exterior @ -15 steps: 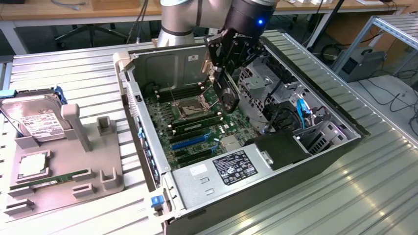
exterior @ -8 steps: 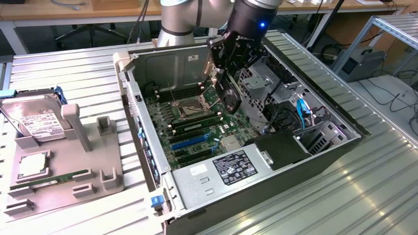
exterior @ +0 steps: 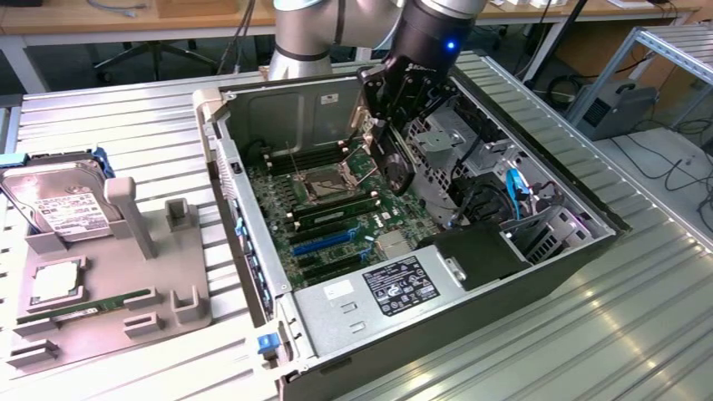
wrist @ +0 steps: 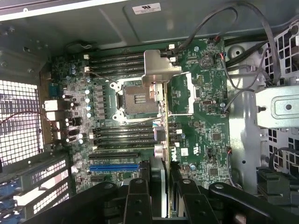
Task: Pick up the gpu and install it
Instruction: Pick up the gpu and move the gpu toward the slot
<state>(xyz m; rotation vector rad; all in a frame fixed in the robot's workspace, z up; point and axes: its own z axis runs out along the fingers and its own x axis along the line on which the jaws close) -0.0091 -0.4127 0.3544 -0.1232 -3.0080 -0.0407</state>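
Inside the open grey metal computer case (exterior: 292,109), which lies on its side on the ribbed metal tabletop (exterior: 579,334), I see the black two-fingered hand (exterior: 386,138) reaching down from the arm over the green motherboard (exterior: 385,219). The hand is clamped on the gpu (exterior: 398,171), a thin dark expansion card with a silvery metal bracket, which hangs on edge below the fingers.

From the wrist view, the hand (wrist: 161,186) has a black finger on each face of the gpu (wrist: 156,70). I look straight along the card's thin edge to its bent silvery bracket at the far end. The card sits just to the side of the square silver processor socket (wrist: 135,99), over the ends of the rows of dark memory slots (wrist: 124,133) beside it. I cannot tell whether its lower edge touches the board. The long blue expansion slot (wrist: 114,166) lies off to one side, apart from the card; in the exterior view that slot (exterior: 317,242) is nearer the case's front end than the card is.

A silver metal box with a black label (exterior: 334,302) fills that front end of the case.

On the exterior view's left, apart from the case, a grey moulded holder (exterior: 179,301) rests on the tabletop. It carries a boxy silver hard drive with a white label (exterior: 62,209), a square silver processor chip (exterior: 53,284) and a narrow green memory stick (exterior: 106,302).
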